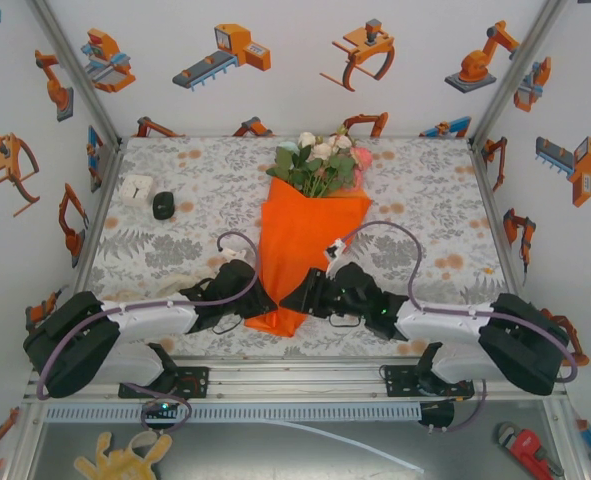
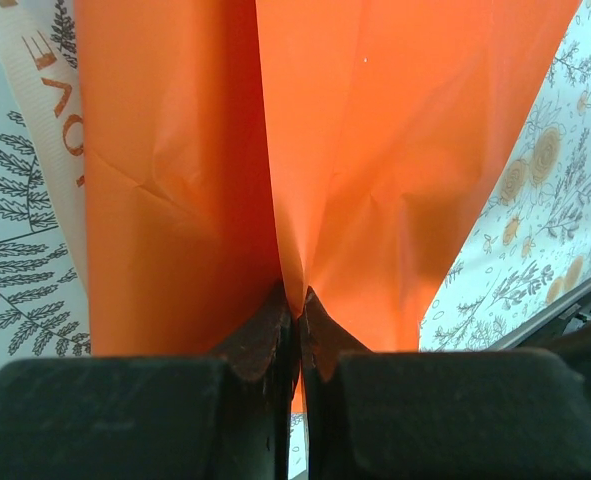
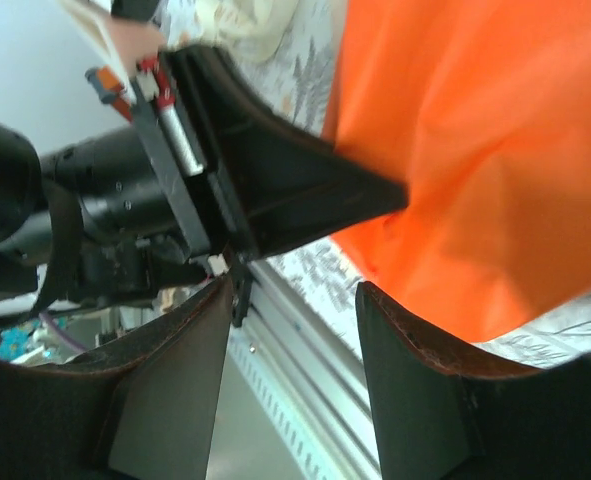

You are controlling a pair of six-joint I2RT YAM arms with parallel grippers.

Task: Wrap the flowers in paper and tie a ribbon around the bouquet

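The bouquet lies along the middle of the table, its flowers (image 1: 321,160) at the far end. Pink and white blooms and green leaves top a cone of orange paper (image 1: 305,240). My left gripper (image 1: 268,300) is at the cone's near tip. In the left wrist view it (image 2: 300,298) is shut on a pinched fold of the paper (image 2: 375,150). My right gripper (image 1: 293,298) faces it from the right. Its jaws (image 3: 297,290) stand open with nothing between them, just beside the paper's (image 3: 475,150) lower edge. A cream ribbon (image 2: 45,110) with printed letters runs under the paper's left side.
A white box (image 1: 136,189) and a small black object (image 1: 164,205) sit at the far left of the floral tablecloth (image 1: 425,200). The metal front rail (image 1: 295,375) runs close by on the near side of both grippers. Walls close in the left, right and back.
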